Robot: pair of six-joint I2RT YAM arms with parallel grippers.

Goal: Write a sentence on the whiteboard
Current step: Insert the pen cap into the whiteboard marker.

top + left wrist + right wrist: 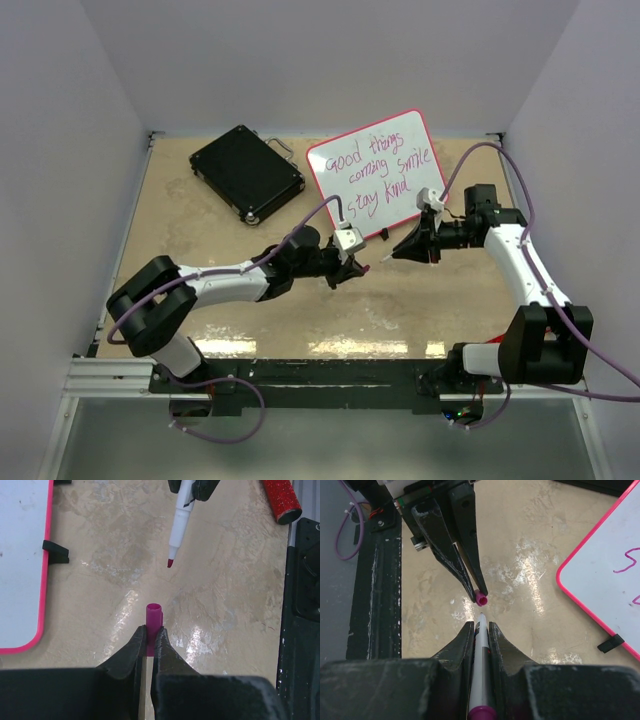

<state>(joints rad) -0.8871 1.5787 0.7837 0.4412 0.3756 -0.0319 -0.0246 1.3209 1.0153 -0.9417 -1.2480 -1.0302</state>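
The whiteboard (322, 180), white with a pink rim, stands tilted at the back centre. The sentence (385, 162) is on it in pink-purple marker: "Good things coming smile stay kind". My left gripper (150, 632) is shut on the pink marker cap (153, 616), whose open end points forward. My right gripper (480, 627) is shut on the white marker (481, 652), tip bare. In the top view both grippers (360, 268) (392, 255) face each other just in front of the board. The marker tip (170, 563) sits a short gap from the cap (481, 599).
A black hard case (247, 172) lies at the back left beside the whiteboard. A red glittery cylinder (281, 500) lies near the table's front rail (375, 580). Grey walls enclose the table on three sides.
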